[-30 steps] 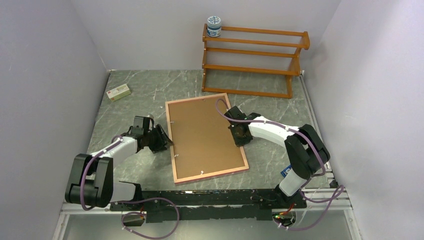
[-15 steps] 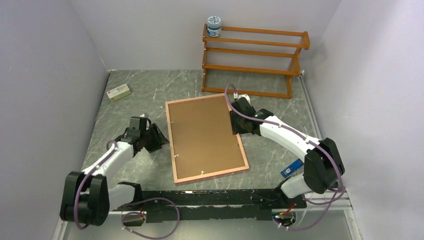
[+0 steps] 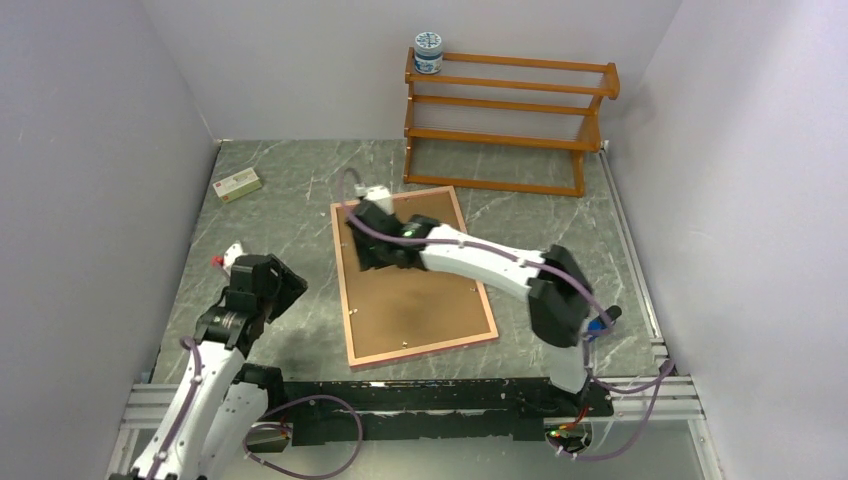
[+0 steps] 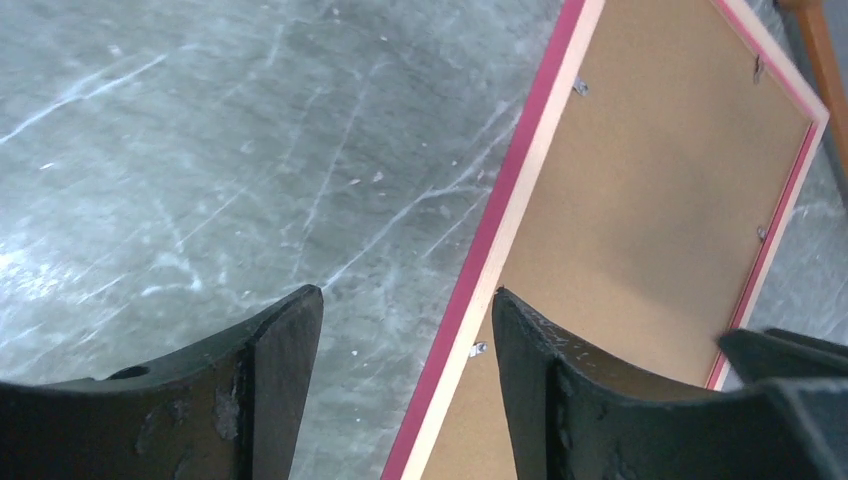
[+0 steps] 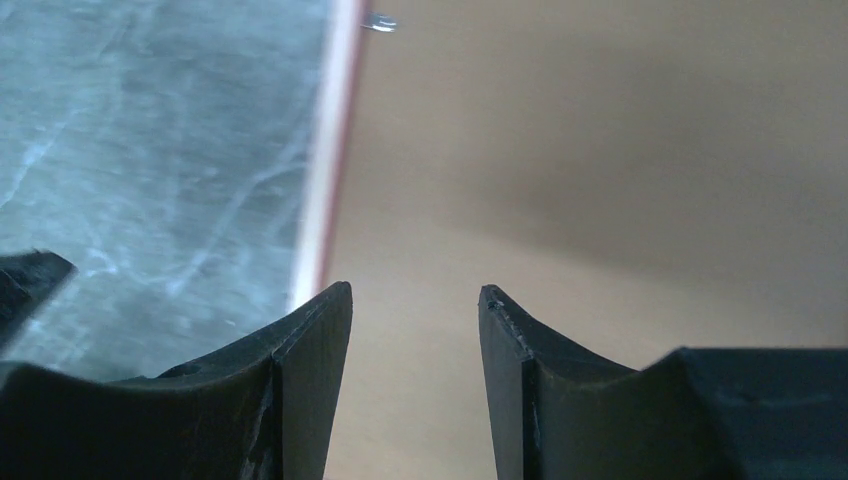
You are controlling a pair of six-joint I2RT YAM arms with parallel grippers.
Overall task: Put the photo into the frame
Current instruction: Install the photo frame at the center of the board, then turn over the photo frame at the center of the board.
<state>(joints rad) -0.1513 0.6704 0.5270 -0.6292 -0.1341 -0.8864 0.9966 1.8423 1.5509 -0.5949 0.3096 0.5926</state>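
Right pincer (image 5: 415, 300) swung over frame (image 3: 420, 312), left pincer (image 4: 400, 310) withdrawn, rack (image 3: 500, 137) behind

Left fingers (image 4: 272, 392), right fingers (image 5: 300, 392) apart, seemingly empty

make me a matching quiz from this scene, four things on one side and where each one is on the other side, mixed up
Things
1. pink-edged rectangular picture frame
2. small white-and-blue round jar
3. small pale rectangular box
4. right gripper

Places
A. on top of the orange-brown wooden rack
B. open, above the brown backing near the frame's edge
C. lying flat, back side up, in front of the rack
D. on the grey marbled table, far left corner

Pairs: 1-C, 2-A, 3-D, 4-B
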